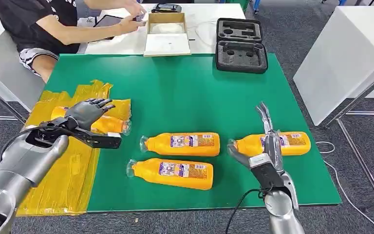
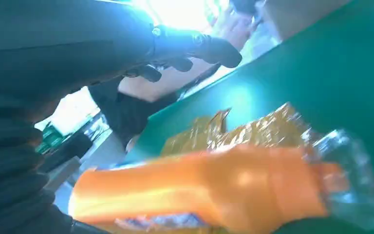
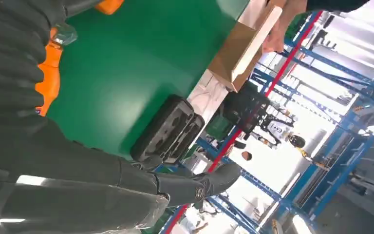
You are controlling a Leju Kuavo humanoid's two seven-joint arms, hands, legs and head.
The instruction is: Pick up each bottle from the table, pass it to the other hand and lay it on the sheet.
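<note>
My left hand (image 1: 88, 113) hovers open over an orange bottle (image 1: 108, 125) lying on the yellow sheet (image 1: 63, 180); my right hand (image 1: 265, 146) stands open beside another bottle (image 1: 292, 143).

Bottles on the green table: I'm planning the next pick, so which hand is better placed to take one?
Probably the right hand: open, beside the nearest table bottle. The left hand hovers over the bottle on the yellow sheet.

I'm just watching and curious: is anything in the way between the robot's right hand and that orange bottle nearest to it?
Nothing visible blocks it. The right hand is open, poised directly in front of the nearest bottle, which lies on bare green table. The other two bottles lie off to its left.
</note>
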